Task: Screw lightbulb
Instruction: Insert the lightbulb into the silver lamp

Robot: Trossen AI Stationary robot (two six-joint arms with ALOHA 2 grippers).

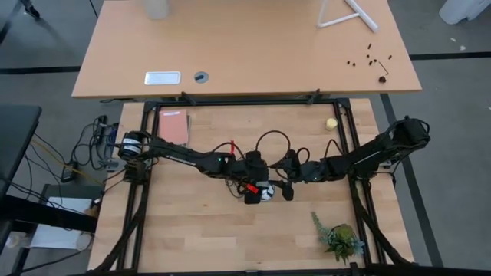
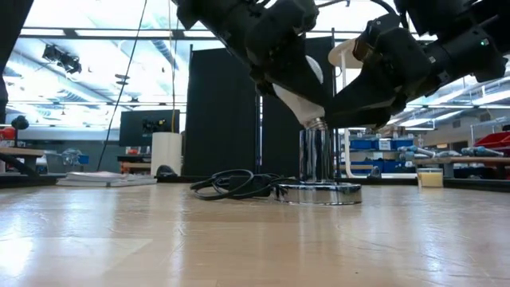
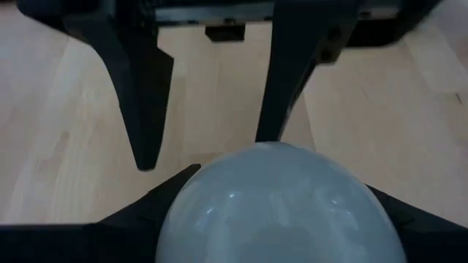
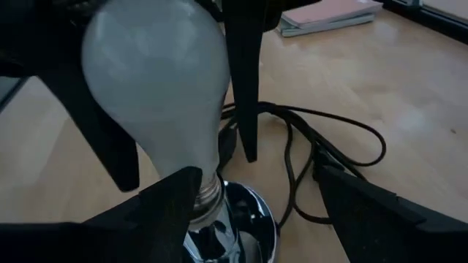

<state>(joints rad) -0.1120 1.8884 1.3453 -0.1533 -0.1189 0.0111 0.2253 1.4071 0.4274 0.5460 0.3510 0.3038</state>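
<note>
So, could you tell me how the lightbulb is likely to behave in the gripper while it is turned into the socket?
The lightbulb looks smooth and rounded, so it may slip between the left gripper fingers. It seems thin frosted glass, probably fragile if squeezed. It sits tilted over the socket, so it could cross-thread or tip.

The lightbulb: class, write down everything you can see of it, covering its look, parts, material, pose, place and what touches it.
The lightbulb is white, frosted and pear-shaped, glass by its look, with a ribbed grey metal screw end. It leans, screw end down, its thread meeting the mouth of the shiny chrome socket, not upright. It sits near the middle of the wooden table. The left gripper has its dark fingers either side of the globe, apparently holding it. The right gripper is at the socket.
</note>
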